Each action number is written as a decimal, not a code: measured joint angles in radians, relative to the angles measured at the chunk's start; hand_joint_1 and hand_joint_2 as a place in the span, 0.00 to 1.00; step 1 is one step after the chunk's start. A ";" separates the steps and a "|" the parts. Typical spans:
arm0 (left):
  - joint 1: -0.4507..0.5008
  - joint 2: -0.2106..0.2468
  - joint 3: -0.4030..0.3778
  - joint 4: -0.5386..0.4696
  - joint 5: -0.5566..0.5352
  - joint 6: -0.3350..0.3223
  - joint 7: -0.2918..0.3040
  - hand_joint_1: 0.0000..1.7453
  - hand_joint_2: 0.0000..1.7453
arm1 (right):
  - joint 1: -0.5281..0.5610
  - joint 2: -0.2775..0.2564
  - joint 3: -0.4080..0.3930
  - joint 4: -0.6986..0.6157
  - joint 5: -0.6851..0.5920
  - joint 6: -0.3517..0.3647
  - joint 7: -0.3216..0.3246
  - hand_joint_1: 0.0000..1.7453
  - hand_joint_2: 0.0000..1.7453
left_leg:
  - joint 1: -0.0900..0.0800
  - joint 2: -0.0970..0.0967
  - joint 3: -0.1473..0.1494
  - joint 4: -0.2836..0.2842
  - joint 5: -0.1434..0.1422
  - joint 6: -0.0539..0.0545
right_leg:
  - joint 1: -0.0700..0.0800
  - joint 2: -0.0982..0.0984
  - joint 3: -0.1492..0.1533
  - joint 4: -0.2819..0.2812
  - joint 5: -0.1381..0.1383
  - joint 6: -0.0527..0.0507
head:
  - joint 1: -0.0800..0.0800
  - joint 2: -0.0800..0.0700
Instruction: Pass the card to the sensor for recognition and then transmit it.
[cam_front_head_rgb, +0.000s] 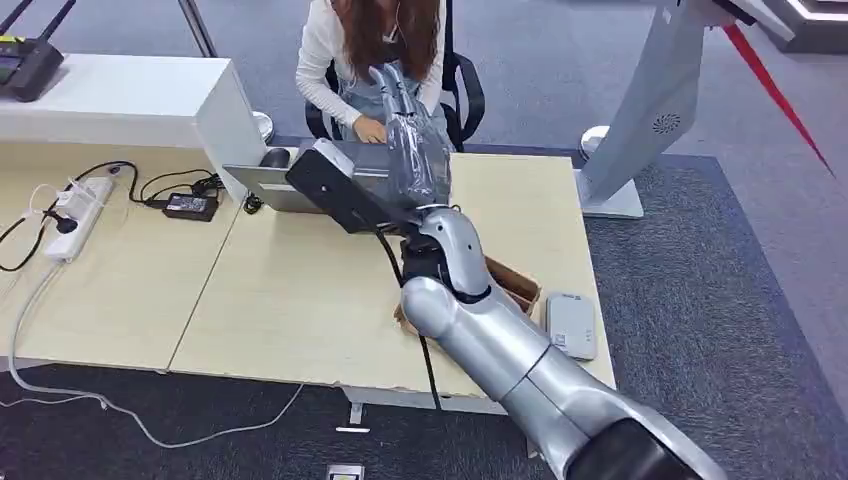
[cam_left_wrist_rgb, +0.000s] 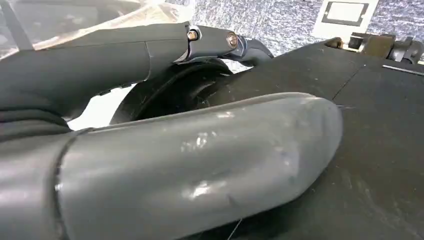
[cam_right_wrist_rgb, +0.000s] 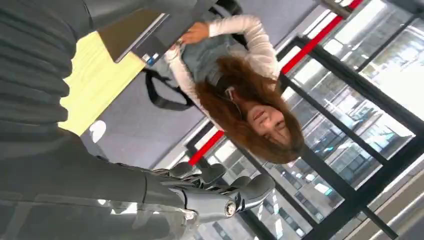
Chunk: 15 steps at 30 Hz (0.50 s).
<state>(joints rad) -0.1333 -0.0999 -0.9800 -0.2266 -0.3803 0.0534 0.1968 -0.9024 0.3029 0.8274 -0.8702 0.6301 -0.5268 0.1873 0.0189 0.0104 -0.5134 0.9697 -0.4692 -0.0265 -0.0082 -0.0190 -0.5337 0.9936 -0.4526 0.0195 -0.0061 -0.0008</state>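
My right hand (cam_front_head_rgb: 408, 125), wrapped in clear plastic, is raised over the far side of the desk and reaches toward the seated person (cam_front_head_rgb: 375, 50). Its fingers point up and away. In the right wrist view the dark fingers (cam_right_wrist_rgb: 220, 192) are loosely curled with nothing between them, and I see no card in either view. The white sensor (cam_front_head_rgb: 572, 325) lies flat on the desk near the right front corner, beside my right forearm. My left hand (cam_left_wrist_rgb: 200, 165) hangs low, its thumb and a finger (cam_left_wrist_rgb: 100, 55) apart and holding nothing.
A brown cardboard box (cam_front_head_rgb: 512, 283) sits partly under my right arm. A grey laptop (cam_front_head_rgb: 265, 185) and a mouse (cam_front_head_rgb: 273, 157) lie before the person, whose hand (cam_front_head_rgb: 372, 128) rests near my fingers. A power strip (cam_front_head_rgb: 75, 215), an adapter (cam_front_head_rgb: 190, 206) and cables lie at the left.
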 joint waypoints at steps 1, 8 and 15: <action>0.001 0.000 0.000 0.000 0.006 0.001 0.000 0.00 0.00 | 0.025 -0.010 -0.009 -0.031 -0.027 -0.005 -0.011 0.00 1.00 | 0.000 0.000 0.001 0.000 0.000 0.000 | 0.000 0.000 0.000 0.000 0.000 0.000 | 0.000 0.000; 0.002 0.000 0.003 0.000 0.043 0.009 0.012 0.00 0.00 | 0.268 -0.163 -0.086 -0.302 -0.144 -0.041 -0.032 0.00 1.00 | -0.001 0.000 0.001 0.000 -0.001 0.001 | 0.000 0.000 0.001 -0.001 -0.001 0.001 | 0.000 0.000; 0.004 0.000 0.009 -0.001 0.059 0.019 0.024 0.00 0.00 | 0.566 -0.291 -0.189 -0.517 -0.540 0.016 -0.210 0.00 1.00 | -0.001 0.001 0.001 0.000 -0.002 0.001 | -0.001 0.000 0.001 -0.002 -0.001 0.001 | 0.000 0.000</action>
<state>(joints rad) -0.1291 -0.0999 -0.9709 -0.2274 -0.3212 0.0721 0.2209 -0.3366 0.0122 0.6385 -1.3875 0.0901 -0.5108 -0.0227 0.0183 0.0116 -0.5126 0.9697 -0.4717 -0.0252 -0.0091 -0.0187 -0.5327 0.9921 -0.4534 0.0204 -0.0061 -0.0008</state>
